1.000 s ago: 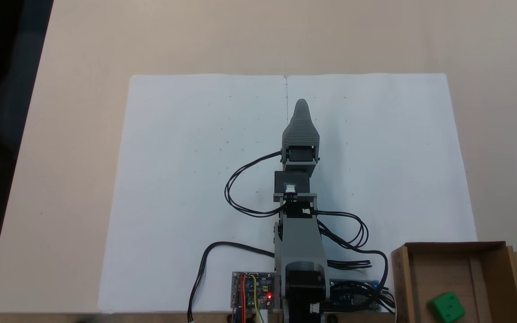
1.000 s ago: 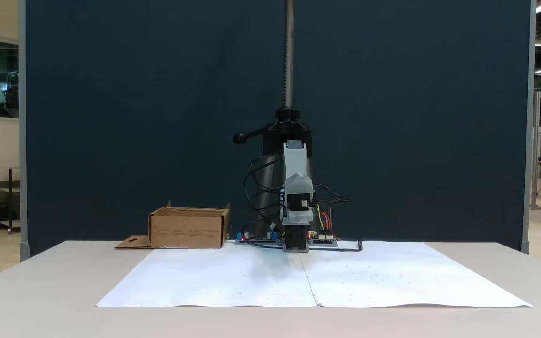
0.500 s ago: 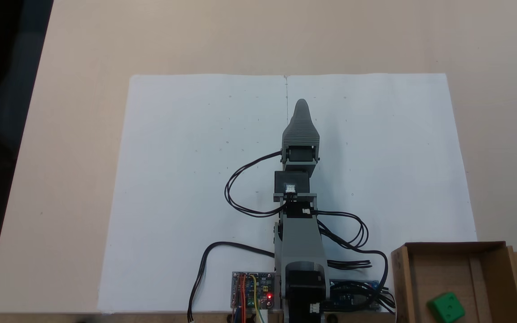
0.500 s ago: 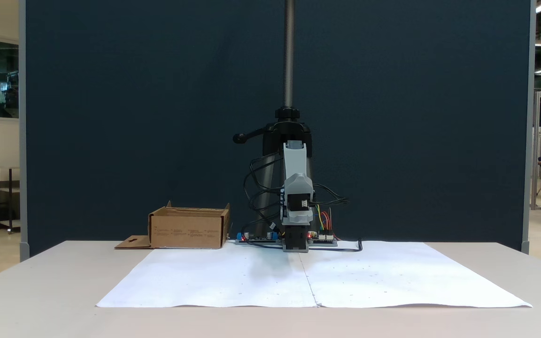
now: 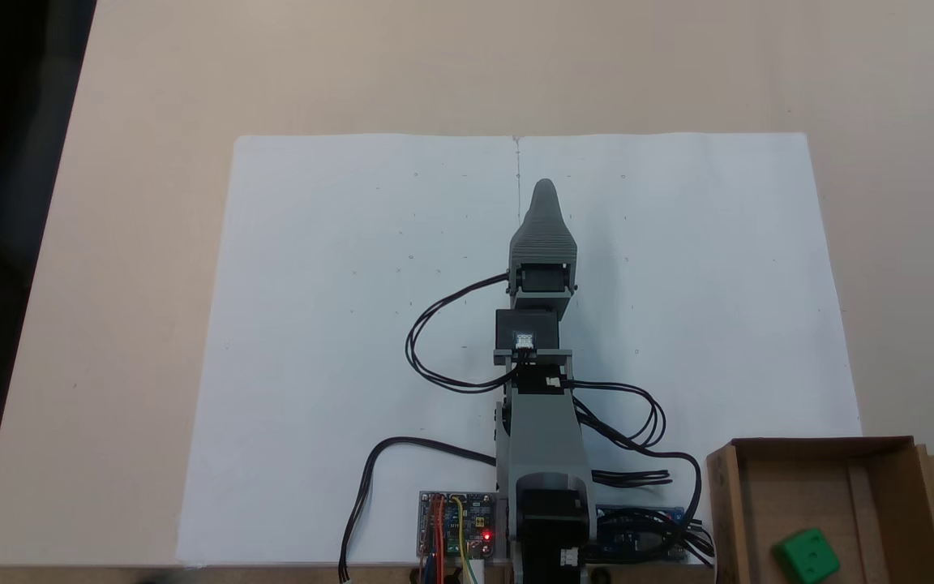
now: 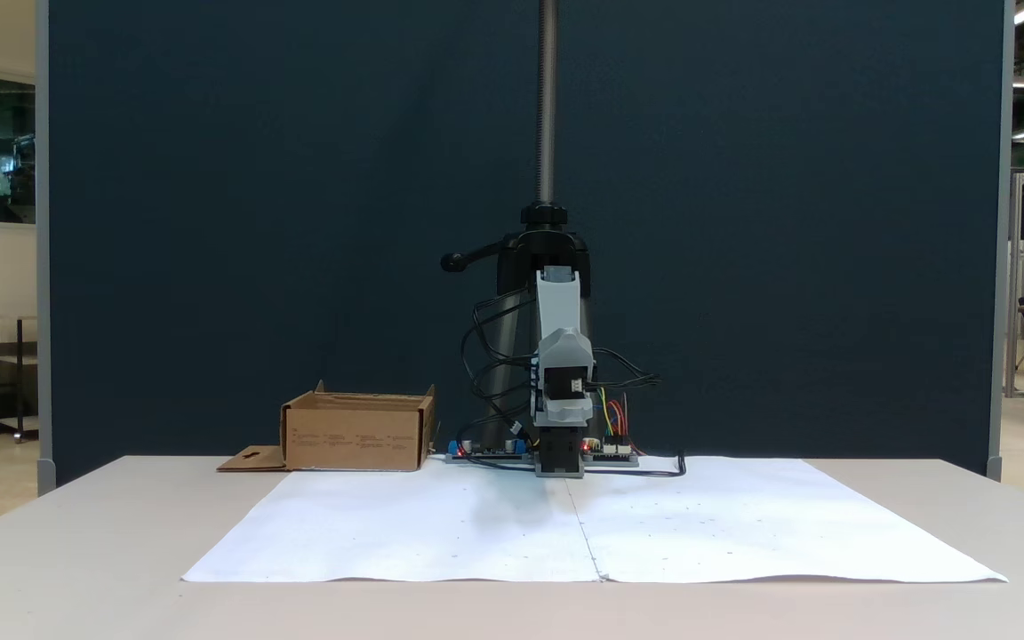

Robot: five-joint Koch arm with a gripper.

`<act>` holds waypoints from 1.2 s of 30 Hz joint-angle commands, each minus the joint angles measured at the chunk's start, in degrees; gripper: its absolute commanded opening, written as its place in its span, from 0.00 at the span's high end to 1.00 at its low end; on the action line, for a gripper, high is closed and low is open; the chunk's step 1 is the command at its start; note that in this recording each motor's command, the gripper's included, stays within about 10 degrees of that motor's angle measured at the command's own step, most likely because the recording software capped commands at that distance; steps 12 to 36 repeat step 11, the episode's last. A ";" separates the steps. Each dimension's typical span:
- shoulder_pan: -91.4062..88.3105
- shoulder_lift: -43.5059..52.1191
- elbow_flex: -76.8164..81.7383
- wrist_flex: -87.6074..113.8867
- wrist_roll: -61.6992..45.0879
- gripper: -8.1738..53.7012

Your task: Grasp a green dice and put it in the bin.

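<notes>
Where seen from above, green dice (image 5: 807,556) inside bin (image 5: 725,519)

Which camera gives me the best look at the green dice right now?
The fixed view from above: the green dice lies in plain sight on the floor of the bin, at the frame's lower right, pips showing. In the fixed view from table level, the bin's cardboard wall faces the camera and hides the dice.
</notes>
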 commanded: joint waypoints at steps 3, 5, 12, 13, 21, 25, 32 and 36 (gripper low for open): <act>0.97 6.77 4.13 -7.56 0.18 0.13; 0.97 6.77 4.22 -8.09 0.18 0.13; 0.88 6.77 4.13 -10.20 0.18 0.13; 0.88 6.77 4.13 -10.20 0.18 0.13; 0.88 6.77 4.13 -10.20 0.18 0.13; 0.88 6.77 4.13 -10.20 0.18 0.13; 0.88 6.77 4.13 -10.20 0.18 0.13; 0.88 6.77 4.13 -10.20 0.18 0.13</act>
